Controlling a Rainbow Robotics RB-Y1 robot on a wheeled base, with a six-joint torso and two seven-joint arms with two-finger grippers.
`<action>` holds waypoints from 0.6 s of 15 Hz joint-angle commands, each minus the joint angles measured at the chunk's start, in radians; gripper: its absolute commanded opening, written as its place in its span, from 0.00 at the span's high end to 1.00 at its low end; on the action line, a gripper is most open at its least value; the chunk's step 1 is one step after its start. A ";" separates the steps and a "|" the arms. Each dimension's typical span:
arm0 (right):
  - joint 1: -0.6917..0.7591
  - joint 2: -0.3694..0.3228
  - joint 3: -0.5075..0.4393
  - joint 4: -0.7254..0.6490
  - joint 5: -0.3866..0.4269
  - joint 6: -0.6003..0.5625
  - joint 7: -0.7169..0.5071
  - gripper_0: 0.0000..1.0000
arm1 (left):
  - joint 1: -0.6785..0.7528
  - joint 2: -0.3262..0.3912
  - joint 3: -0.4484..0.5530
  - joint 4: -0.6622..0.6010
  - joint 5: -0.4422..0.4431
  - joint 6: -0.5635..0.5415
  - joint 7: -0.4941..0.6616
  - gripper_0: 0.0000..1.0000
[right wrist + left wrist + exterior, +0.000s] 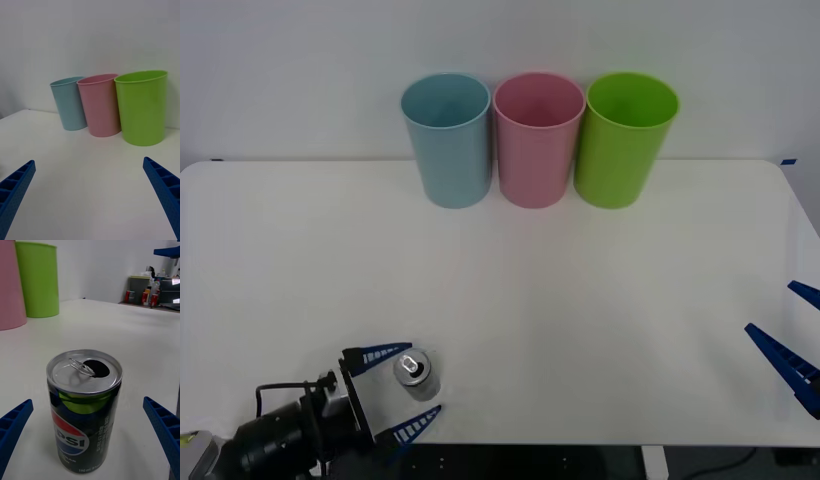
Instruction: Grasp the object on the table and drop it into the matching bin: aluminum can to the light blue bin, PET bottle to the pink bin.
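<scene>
Left end effector [404, 390]: wide open, fingers astride upright aluminum can [417, 374], near desk [580, 300] edge.
Right end effector [788, 330]: open, empty.

The small aluminum can [84, 410] has a bright brushed-metal top with a shiny pull tab, while its dark printed side wall is glossy and reflects a green tint. The wide white table [580, 300] presents a smooth, matt surface with only a soft sheen, and the tall light blue bin [447, 140], the pink bin [537, 140] and the lime green bin [627, 140] are smooth moulded plastic with a satin finish. The fingers [163, 429] of the left gripper [402, 390] are blue ribbed plastic with a finely stippled, matt face.
</scene>
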 commanded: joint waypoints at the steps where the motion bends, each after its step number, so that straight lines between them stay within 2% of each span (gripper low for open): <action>1: 0.000 0.000 0.000 0.000 0.000 0.000 0.000 0.00 | -0.029 -0.001 -0.013 0.037 0.001 0.000 -0.020 0.00; 9: 0.000 0.000 0.000 0.000 0.000 0.000 0.000 0.00 | -0.029 -0.028 -0.018 0.037 -0.003 0.000 -0.031 0.00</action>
